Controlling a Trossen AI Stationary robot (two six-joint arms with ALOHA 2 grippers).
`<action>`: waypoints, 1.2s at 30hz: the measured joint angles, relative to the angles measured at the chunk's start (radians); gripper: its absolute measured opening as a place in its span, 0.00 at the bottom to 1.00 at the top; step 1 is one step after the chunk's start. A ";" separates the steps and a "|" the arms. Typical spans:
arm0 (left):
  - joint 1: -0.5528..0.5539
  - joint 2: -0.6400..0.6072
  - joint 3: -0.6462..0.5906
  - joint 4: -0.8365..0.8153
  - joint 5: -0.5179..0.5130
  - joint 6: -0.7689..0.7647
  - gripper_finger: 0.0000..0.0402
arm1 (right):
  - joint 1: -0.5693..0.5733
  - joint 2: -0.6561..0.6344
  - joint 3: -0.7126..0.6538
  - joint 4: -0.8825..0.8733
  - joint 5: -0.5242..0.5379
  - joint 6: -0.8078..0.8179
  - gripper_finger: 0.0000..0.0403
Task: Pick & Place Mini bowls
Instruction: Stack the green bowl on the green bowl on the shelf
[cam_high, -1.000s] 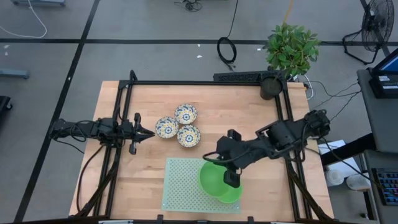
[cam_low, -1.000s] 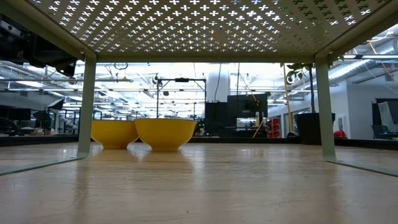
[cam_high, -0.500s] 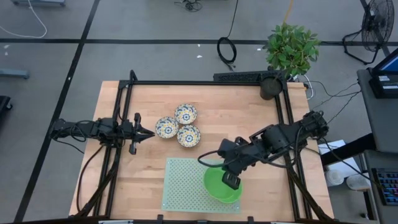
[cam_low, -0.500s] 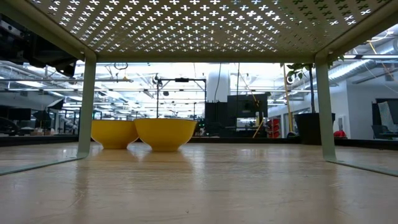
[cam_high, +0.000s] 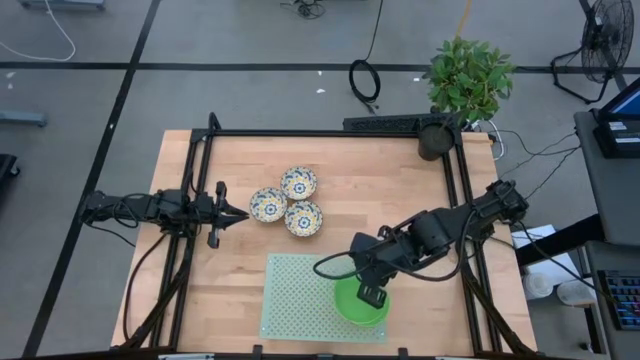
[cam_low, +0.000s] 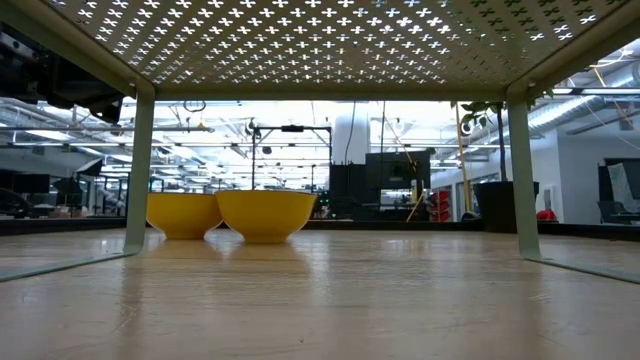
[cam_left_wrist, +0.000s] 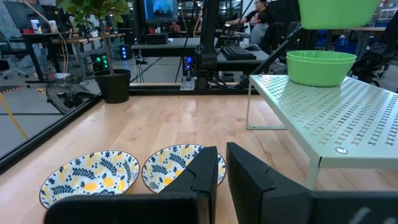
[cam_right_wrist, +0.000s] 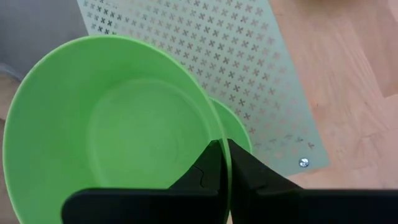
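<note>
My right gripper (cam_right_wrist: 219, 163) is pinched shut on the rim of a green bowl (cam_right_wrist: 112, 124), 1 finger inside the wall and 1 outside. I see that bowl held over another green bowl (cam_right_wrist: 233, 127), which sits on the pale green perforated rack (cam_high: 295, 295) near its corner at the front of the wooden table (cam_high: 380, 190). From overhead, the right arm reaches in from the table's right side and covers part of both green bowls (cam_high: 360, 302).

My left gripper (cam_high: 240, 212) waits at the table's left side, fingers (cam_left_wrist: 245, 177) nearly together and holding nothing. Just beyond it, 3 white bowls with a blue and yellow flower pattern (cam_high: 287, 203) sit touching in a cluster on the bare wood. A potted plant (cam_high: 465, 85) stands at the far right corner.
</note>
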 joint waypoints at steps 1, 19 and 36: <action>0.000 0.000 0.000 0.000 0.000 0.000 0.09 | 0.003 -0.001 -0.006 0.001 0.000 -0.001 0.00; 0.000 0.000 0.000 0.000 0.000 0.000 0.09 | 0.025 -0.001 -0.039 -0.005 0.031 -0.015 0.00; 0.000 0.000 0.000 0.000 0.000 0.000 0.09 | 0.057 -0.087 -0.038 -0.084 0.179 0.057 0.00</action>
